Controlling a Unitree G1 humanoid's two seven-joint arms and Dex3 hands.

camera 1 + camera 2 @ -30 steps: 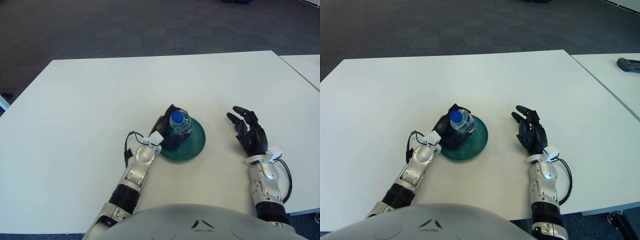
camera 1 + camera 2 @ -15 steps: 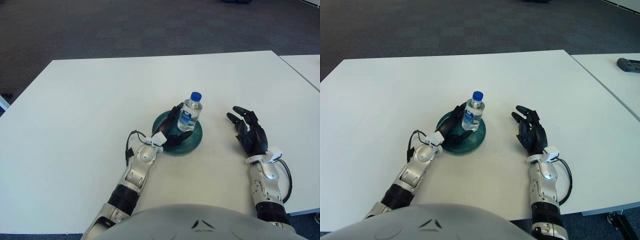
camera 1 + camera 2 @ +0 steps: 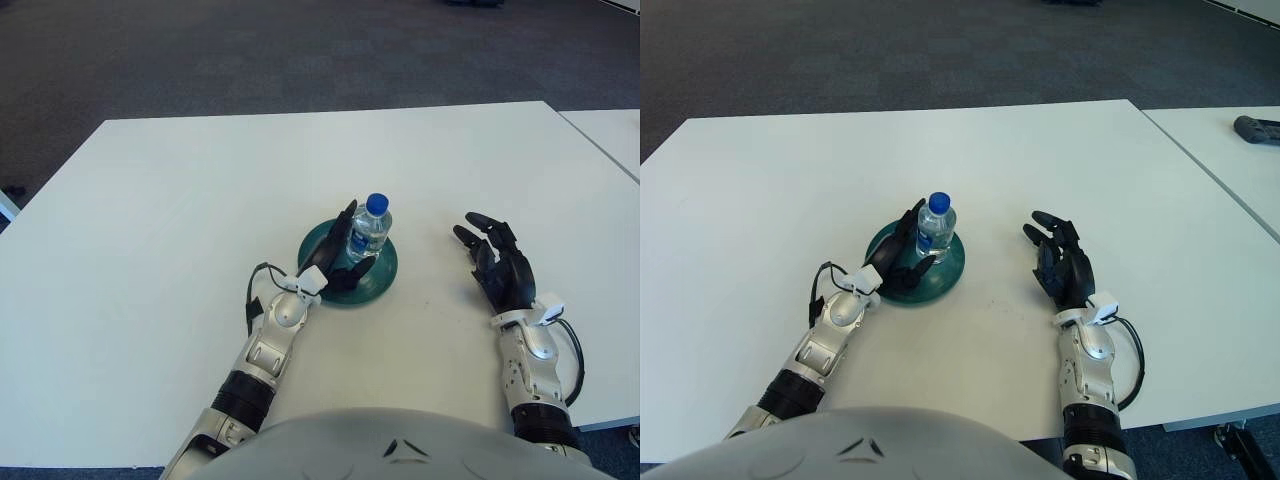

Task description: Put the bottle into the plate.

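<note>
Bottle (image 3: 367, 230): in your left eye view, clear plastic with a blue cap, upright on the plate (image 3: 383, 275), a dark green round dish near the middle of the white tabletop (image 3: 180, 200).
Left robot hand (image 3: 340, 262): you see it over the plate's near-left edge, just beside the bottle on its left. Its fingers (image 3: 347, 222) are spread, one pointing up along the bottle's side and another reaching under its base side; whether any of them touches the bottle you cannot tell from here.
Right robot hand (image 3: 497, 265): well to the right of the plate, fingers relaxed and apart, holding nothing.

Right eye view, same scene for you:
Bottle (image 3: 935, 227) upright in the plate (image 3: 948, 270), cap uppermost.
Left robot hand (image 3: 902, 260) at the plate's left side with splayed fingers flanking the bottle, not closed around it.
Right robot hand (image 3: 1060, 263) to the right of the plate, palm toward the plate, fingers loose.
Second tabletop (image 3: 1230, 160) at the far right, apart from the main one by a narrow gap, carrying a dark object (image 3: 1257, 129) at its far edge.
</note>
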